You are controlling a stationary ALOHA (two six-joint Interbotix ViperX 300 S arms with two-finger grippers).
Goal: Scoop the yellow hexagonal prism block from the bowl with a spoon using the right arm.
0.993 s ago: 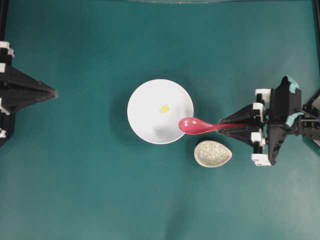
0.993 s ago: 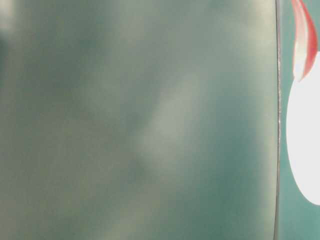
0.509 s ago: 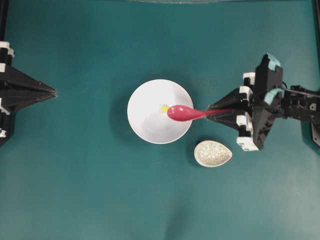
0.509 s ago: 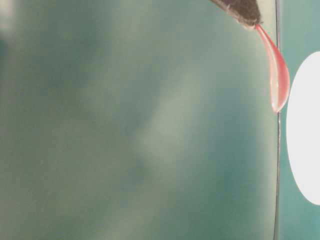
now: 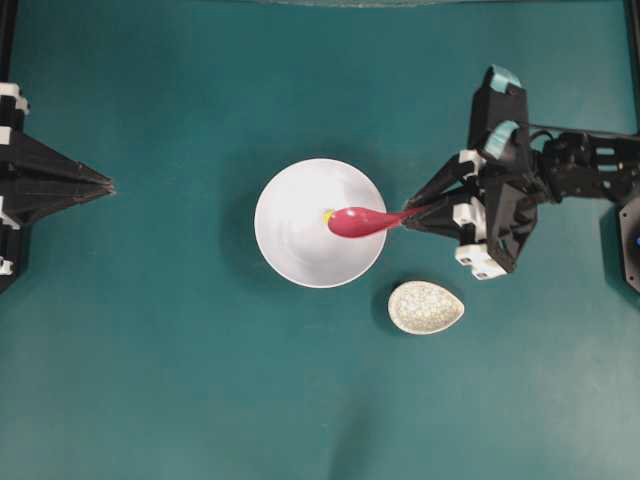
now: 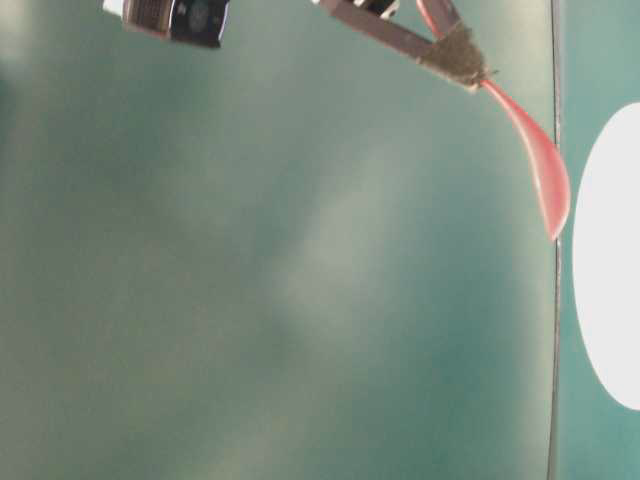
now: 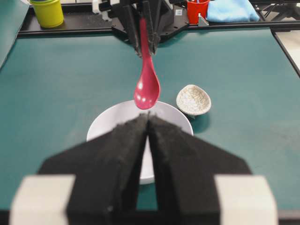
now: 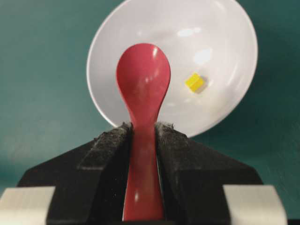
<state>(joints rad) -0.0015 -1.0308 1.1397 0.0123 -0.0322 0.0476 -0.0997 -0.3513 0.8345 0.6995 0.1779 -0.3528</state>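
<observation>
Teal table (image 5: pixel 150 350): yellow block (image 8: pixel 194 81) in bowl (image 8: pixel 225 108), ahead-right of fingers (image 8: pixel 105 150).

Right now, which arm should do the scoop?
Right. The right gripper already clamps the spoon above the bowl, beside the yellow block. The left gripper is shut, empty.

We see the bowl (image 5: pixel 320 222) near the middle of the table (image 5: pixel 200 380), with the yellow block (image 5: pixel 326 213) lying inside it. The spoon (image 5: pixel 362 220) reaches over the bowl from the right, its scoop just beside the block. The spoon rest (image 5: pixel 426 306) sits on the table just beside the bowl, at its lower right.
</observation>
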